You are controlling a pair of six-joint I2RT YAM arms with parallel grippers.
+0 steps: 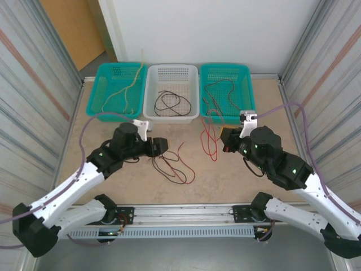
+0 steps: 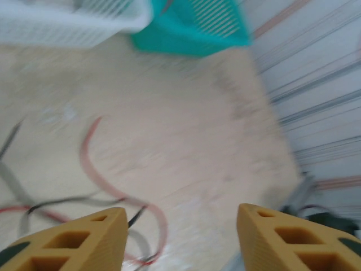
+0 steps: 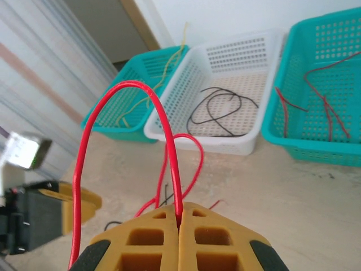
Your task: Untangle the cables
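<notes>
My right end effector (image 3: 179, 210) is clamped on a red cable (image 3: 171, 152) that looks limp and light; my left end effector (image 2: 180, 217) is apart. I'd grasp the tangle (image 1: 172, 165) near a loose end.

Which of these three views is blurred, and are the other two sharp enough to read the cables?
Left wrist view: heavy motion blur, the loose cables are reduced to streaks, and the open left gripper is somewhat sharper. Right wrist view: crisp, with the red cable clearly outlined where the shut right gripper pinches it. Top view: sharp, evenly lit, no glare.
</notes>
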